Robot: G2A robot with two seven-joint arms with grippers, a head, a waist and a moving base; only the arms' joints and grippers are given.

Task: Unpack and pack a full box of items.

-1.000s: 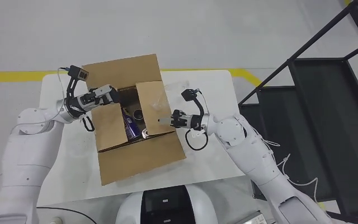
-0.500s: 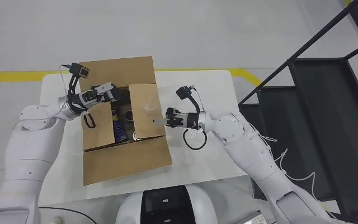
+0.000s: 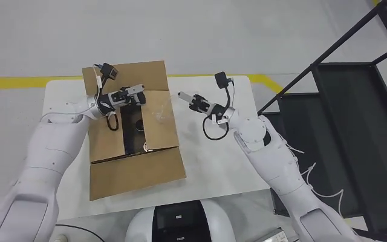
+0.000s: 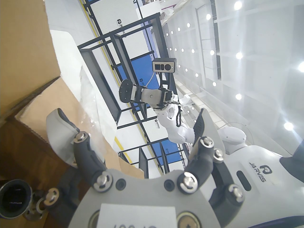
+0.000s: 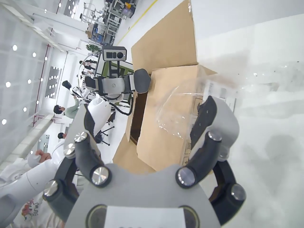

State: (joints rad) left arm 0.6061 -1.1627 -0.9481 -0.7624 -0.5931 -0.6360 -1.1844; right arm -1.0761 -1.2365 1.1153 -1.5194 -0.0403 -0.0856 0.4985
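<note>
The open cardboard box [image 3: 130, 75] stands on the left half of the white table [image 3: 217, 163], front and back flaps folded out, side flaps folded in over the opening. Down in its dark inside I make out a round can top [image 3: 139, 126] and a dark cylinder [image 4: 14, 198]. Crumpled clear film [image 3: 160, 112] clings to the right flap [image 5: 171, 91]. My left gripper [image 3: 138, 95] hovers open over the box's back part, holding nothing [image 4: 130, 129]. My right gripper [image 3: 183, 97] is open and empty just off the box's right side, above the table, pointing at the right flap [image 5: 149, 119].
A black metal stair frame [image 3: 338, 91] stands just past the table's right edge. A yellow line [image 3: 24, 81] runs on the floor behind the table. The table's right half [image 3: 224, 133] is bare.
The box has slid left and straightened. My right gripper has left the right flap and drawn back toward the table's far side. My left gripper has moved right, over the box.
</note>
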